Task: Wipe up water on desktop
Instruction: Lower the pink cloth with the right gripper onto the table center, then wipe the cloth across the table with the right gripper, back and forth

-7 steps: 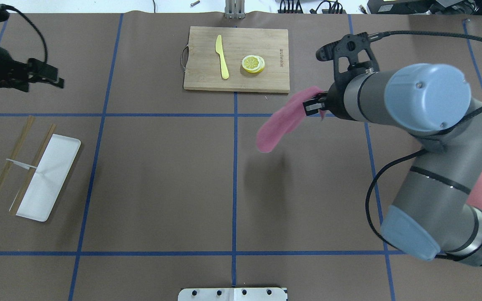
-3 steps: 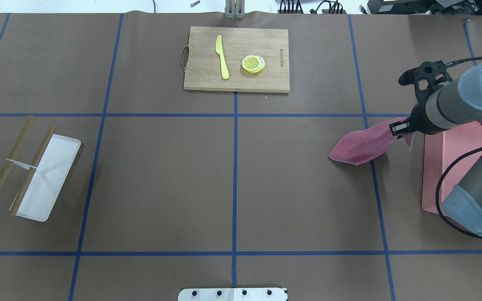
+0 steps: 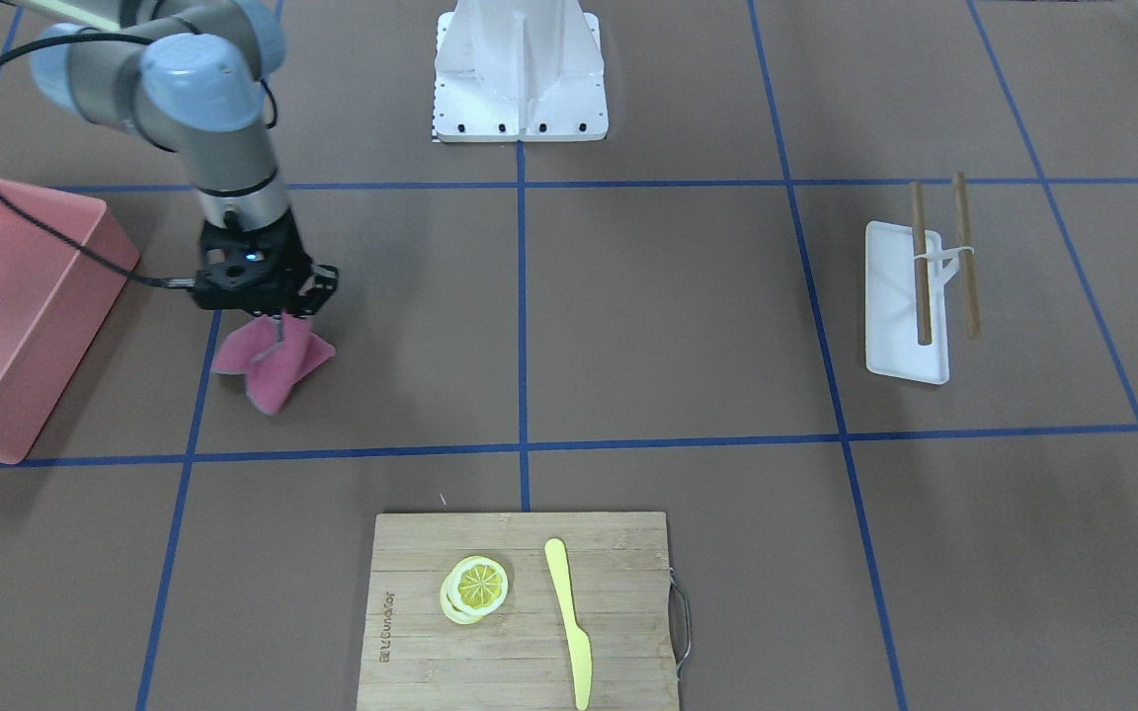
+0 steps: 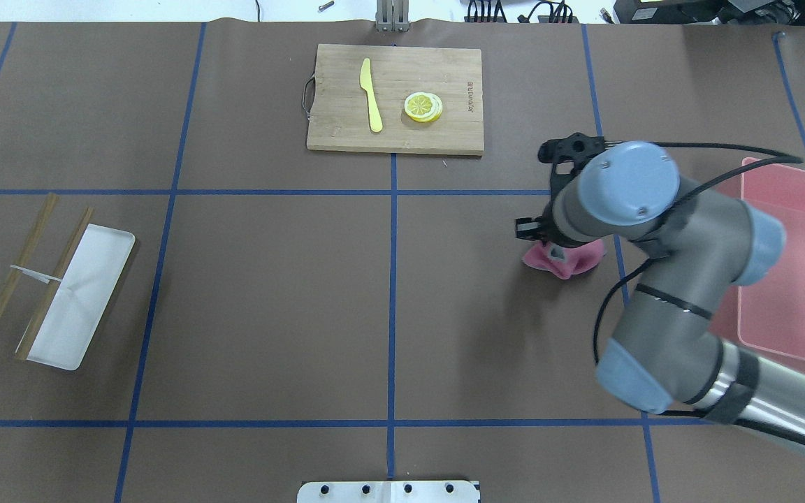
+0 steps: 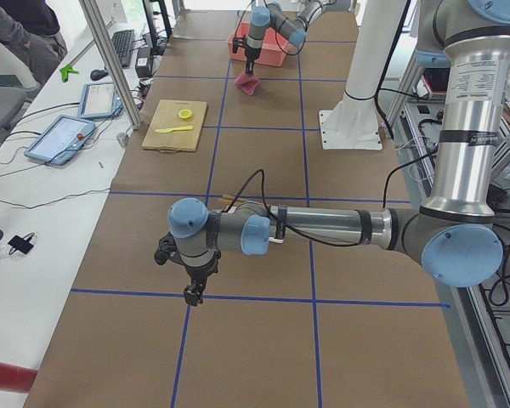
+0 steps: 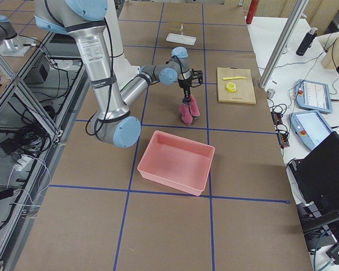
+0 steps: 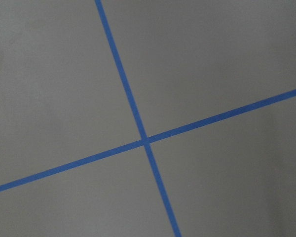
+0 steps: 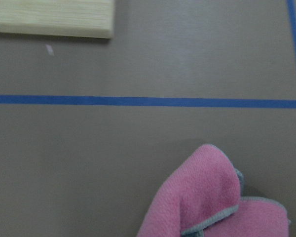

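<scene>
The desktop (image 4: 270,279) is matte brown with blue tape lines; I see no water on it. My right gripper (image 3: 276,318) points straight down, shut on the top of a pink cloth (image 3: 273,363). The cloth hangs folded and its lower end bunches on the desktop beside a blue line. It also shows in the overhead view (image 4: 563,260), half under my right arm, and in the right wrist view (image 8: 212,197). My left gripper (image 5: 191,293) shows only in the exterior left view, low over the desktop at a tape crossing; I cannot tell whether it is open or shut.
A pink bin (image 4: 794,279) stands right of the cloth. A bamboo cutting board (image 4: 395,133) with a yellow knife (image 4: 371,94) and lemon slices (image 4: 423,107) lies at the far middle. A white tray (image 4: 81,293) with chopsticks (image 4: 15,272) lies at the left.
My right arm swung the cloth from near the board out to the bin, then back left and down, and the cloth now bunches on the desktop. My left arm left the overhead view.
</scene>
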You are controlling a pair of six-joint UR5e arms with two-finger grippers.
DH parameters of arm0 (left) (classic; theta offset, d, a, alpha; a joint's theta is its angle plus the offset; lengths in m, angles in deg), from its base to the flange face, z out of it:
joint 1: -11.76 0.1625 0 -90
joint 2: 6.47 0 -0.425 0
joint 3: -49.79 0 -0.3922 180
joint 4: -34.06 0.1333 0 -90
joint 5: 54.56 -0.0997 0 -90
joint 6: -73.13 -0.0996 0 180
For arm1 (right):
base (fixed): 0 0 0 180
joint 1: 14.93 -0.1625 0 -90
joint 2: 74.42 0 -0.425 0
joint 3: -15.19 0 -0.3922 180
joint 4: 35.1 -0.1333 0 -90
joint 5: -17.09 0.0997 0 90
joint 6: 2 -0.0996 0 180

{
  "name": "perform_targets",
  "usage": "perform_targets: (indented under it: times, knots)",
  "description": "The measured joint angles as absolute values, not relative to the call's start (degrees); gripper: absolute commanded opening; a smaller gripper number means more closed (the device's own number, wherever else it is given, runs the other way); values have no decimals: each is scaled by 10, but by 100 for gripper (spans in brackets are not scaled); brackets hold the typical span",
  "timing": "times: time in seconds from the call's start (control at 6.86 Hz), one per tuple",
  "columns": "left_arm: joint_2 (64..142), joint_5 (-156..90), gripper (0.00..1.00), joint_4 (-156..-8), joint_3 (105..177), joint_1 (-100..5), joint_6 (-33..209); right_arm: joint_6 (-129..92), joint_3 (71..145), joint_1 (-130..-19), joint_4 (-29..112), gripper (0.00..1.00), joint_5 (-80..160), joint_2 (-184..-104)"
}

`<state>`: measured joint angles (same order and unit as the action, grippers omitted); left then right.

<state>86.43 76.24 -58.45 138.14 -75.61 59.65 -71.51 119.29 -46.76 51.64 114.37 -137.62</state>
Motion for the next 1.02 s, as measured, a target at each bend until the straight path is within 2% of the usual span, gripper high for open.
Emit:
perform_targets:
  times: [0.44,0.58,0.73,1.02]
  knots:
    - [864,762,98,-583,1380,-757,598,-991,1103,-357,515,0,1009,-1189]
    - [863,762,98,-583,1380,-757,598,-1027,1100,-345,515,0,987,-1175]
    - [863,762,98,-583,1380,-757,599,-1015,1122,-341,519,0,983,-1213]
    - [863,762,98,-583,1380,-757,601,-907,1246,-336,566,0,1013,-1377]
